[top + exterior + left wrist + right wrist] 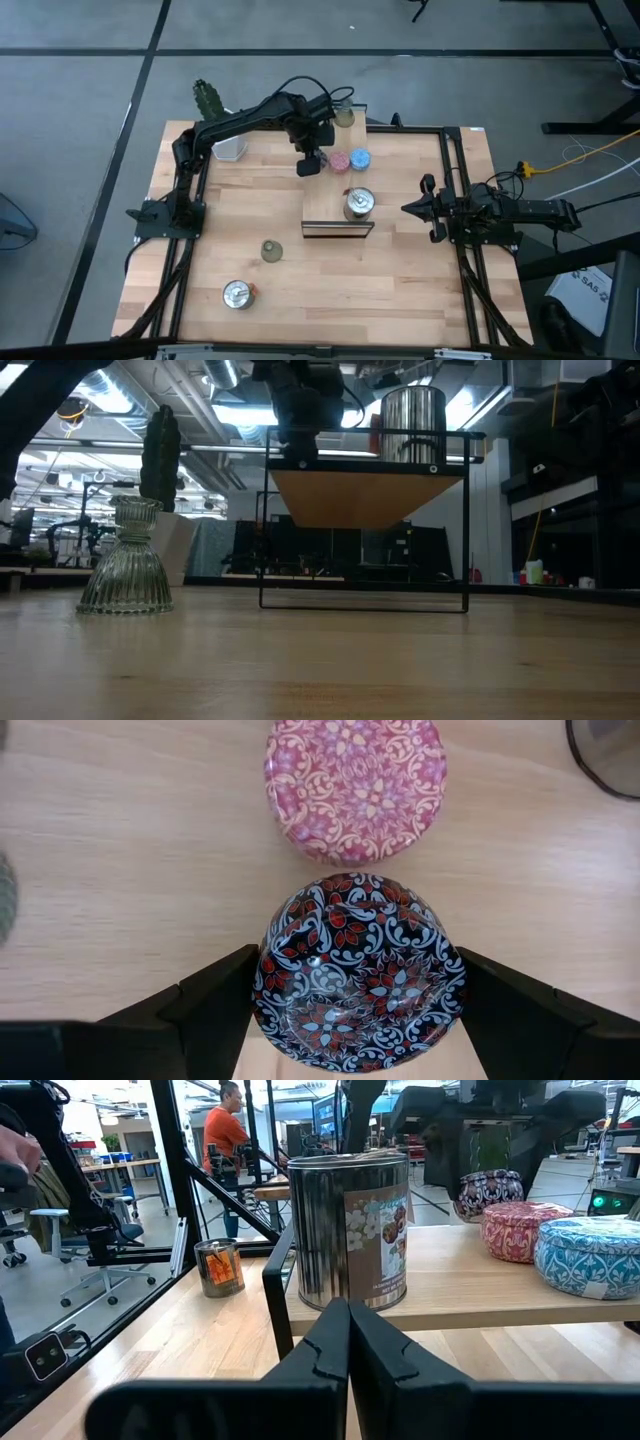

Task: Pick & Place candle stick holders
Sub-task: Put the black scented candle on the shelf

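Observation:
My left gripper [312, 166] reaches over the left edge of the raised wooden board [338, 215] and is shut on the purple patterned round holder [358, 970]. The pink holder [338, 160] and the blue holder [360, 158] stand beside it on the board. One silver holder [358, 203] stands on the board's near part. The other silver holder [237, 294] stands on the table at the near left. One green bell-shaped holder [270, 250] stands on the table, another [345, 115] at the board's far end. My right gripper [348, 1342] is shut and empty at the table's right. My left gripper pinches the purple holder by two opposite sides of its round wall [262, 990] between its two fingers [210, 1010]. The fingers come from above and point down. The holder is tilted, lid up. Whether it rests on the board or hangs just above it, I cannot tell.
The board stands on a black wire frame [365, 600] with open space under it. A cactus [207, 97] in a white pot [230, 148] stands at the far left. Black rails [455, 190] run along the table's sides. A person [228, 1125] stands in the room beyond the table.

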`<state>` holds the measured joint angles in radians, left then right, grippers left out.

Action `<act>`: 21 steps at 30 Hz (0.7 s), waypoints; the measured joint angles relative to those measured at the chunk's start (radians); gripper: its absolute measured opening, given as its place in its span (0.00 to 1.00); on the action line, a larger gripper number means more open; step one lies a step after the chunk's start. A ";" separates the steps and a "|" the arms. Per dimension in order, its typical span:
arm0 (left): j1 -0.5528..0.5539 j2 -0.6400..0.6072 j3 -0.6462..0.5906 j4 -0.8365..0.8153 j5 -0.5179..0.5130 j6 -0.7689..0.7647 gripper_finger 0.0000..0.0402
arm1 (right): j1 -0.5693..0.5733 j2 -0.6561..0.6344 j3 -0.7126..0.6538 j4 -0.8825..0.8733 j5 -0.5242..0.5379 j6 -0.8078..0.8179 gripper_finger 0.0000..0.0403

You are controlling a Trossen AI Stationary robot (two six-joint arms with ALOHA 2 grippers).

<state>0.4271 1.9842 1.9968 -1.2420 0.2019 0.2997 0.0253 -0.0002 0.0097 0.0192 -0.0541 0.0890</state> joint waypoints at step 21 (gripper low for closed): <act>0.000 0.021 -0.011 0.000 -0.001 -0.008 0.78 | 0.000 0.000 0.000 0.000 0.000 0.000 0.01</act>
<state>0.4271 2.0056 1.9862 -1.2415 0.2012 0.2913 0.0251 -0.0002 0.0097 0.0192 -0.0544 0.0891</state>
